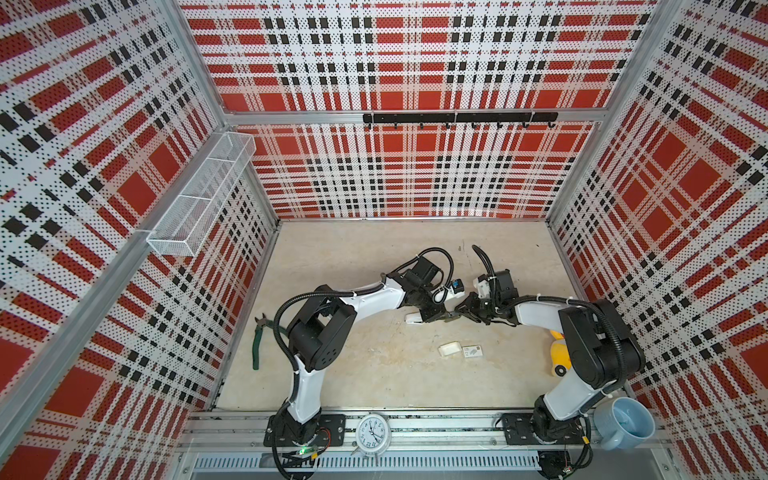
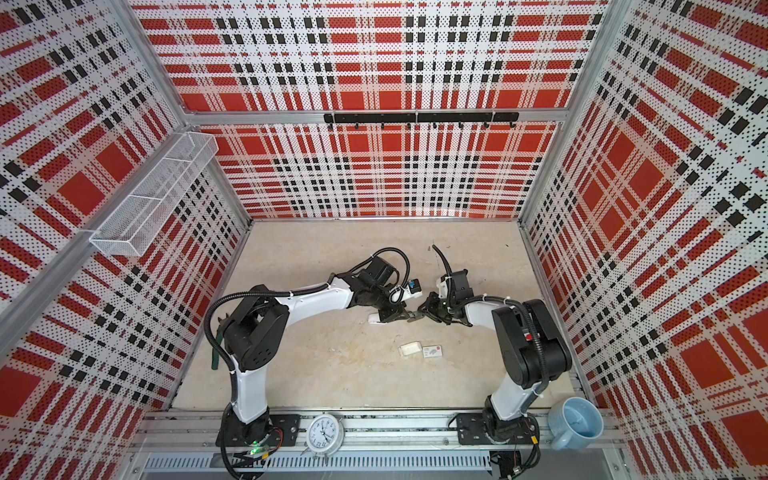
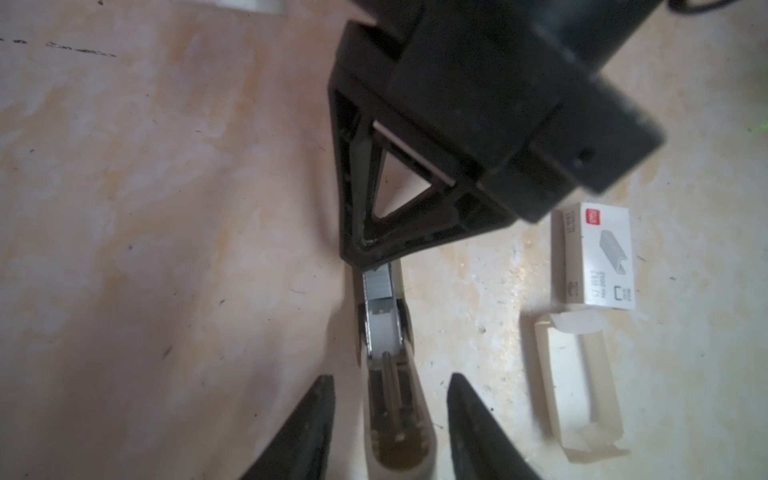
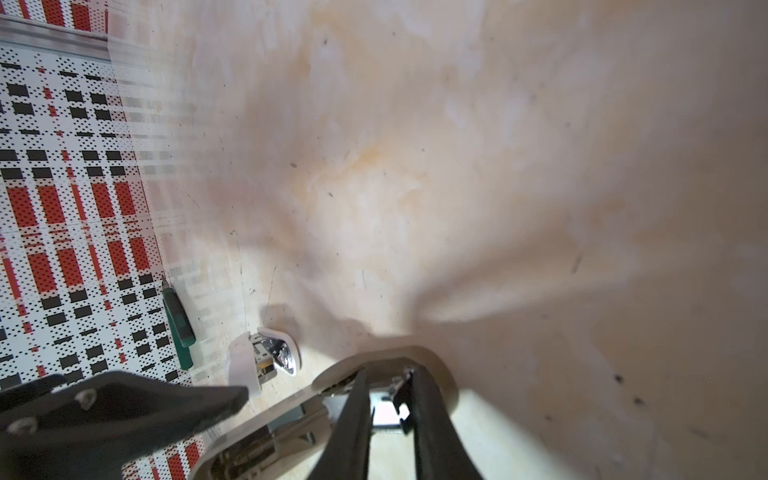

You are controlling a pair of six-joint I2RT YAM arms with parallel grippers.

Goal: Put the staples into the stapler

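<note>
The beige stapler lies opened on the table, with its white end showing in both top views. A silver strip of staples sits in its open channel. My left gripper is open, one finger on each side of the stapler's body, apart from it. My right gripper is shut on the stapler's other end, and in the left wrist view it appears as a black frame. In a top view the two grippers nearly meet.
A white cardboard tray and a printed box sleeve lie nearer the front. Green-handled pliers rest by the left wall and a yellow toy by the right arm. A clock and a blue mug stand on the front rail.
</note>
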